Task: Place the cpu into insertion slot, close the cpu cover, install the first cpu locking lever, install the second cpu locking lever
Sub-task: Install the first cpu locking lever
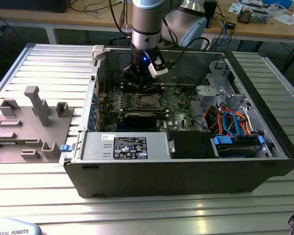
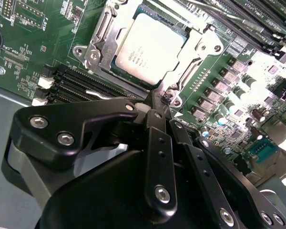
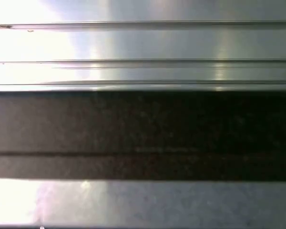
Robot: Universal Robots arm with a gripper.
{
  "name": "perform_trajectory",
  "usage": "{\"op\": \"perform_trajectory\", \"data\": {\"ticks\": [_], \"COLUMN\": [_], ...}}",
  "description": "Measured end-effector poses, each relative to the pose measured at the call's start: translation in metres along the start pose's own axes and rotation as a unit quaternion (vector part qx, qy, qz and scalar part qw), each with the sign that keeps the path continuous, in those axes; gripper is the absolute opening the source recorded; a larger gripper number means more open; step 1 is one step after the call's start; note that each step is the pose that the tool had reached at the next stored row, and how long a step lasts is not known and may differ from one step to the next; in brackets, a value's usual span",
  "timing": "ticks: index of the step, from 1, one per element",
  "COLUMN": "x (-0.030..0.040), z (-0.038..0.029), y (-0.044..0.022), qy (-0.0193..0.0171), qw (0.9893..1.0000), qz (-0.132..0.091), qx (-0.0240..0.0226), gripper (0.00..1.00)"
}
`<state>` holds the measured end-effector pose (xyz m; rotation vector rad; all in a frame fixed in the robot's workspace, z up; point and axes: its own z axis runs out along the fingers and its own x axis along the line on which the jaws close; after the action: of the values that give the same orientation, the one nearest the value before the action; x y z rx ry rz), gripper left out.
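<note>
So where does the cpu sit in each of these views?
Exterior view: the cpu lies on the green board inside the case, just below the gripper.
Second wrist view: the cpu sits framed by the cpu cover, beyond the gripper.
Shared landmark: the cpu cover's silver frame.

Ribbed aluminium worktable (image 1: 152,210); wooden bench (image 1: 264,27) behind, cluttered with cables; bright glare on metal.

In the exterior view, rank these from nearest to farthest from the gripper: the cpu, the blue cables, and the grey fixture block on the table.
1. The cpu, on the board just below the gripper.
2. The blue cables, inside the case toward the exterior view's right.
3. The grey fixture block, outside the case at the exterior view's left.
</note>
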<state>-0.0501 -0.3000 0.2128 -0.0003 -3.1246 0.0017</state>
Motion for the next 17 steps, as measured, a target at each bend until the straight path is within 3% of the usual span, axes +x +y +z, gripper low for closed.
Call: {"op": "perform_trajectory", "data": {"ticks": [7, 11, 17], "x": [-0.0019, -0.0125, -0.0219], "z": [0.0004, 0.0019, 0.0046], "y": [0.0028, 0.0028, 0.0029], "qy": [0.0000, 0.0002, 0.0003], "qw": [0.9999, 0.9999, 0.9999], "qz": [-0.011, -0.015, -0.016], "qx": [0.0001, 0.0003, 0.0013], "gripper": [0.11, 0.11, 0.11]}}
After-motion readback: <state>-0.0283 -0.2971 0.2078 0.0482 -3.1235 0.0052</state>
